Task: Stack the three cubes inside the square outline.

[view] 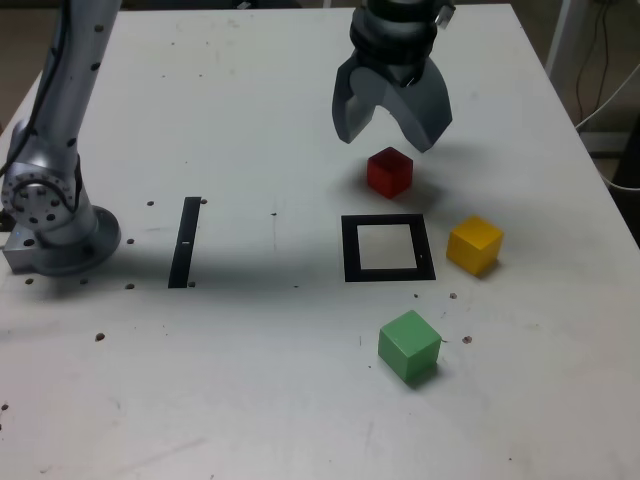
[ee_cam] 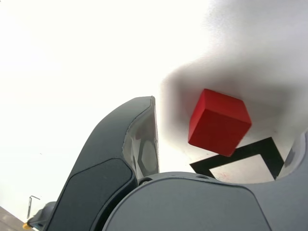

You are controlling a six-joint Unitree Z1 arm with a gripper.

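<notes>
The gripper (view: 388, 138) hangs spread wide above the red cube (view: 389, 171), grasping nothing; the cube sits just behind the outline (view: 387, 248). Yellow (view: 474, 244) and green (view: 409, 344) cubes lie outside the outline.

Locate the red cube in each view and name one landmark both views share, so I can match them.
Exterior view: the red cube sits on the table just beyond the square outline, right below the open gripper.
Wrist view: the red cube shows between the gripper's jaws, in their shadow.
Shared landmark: the black square outline, next to the cube in both views.
</notes>
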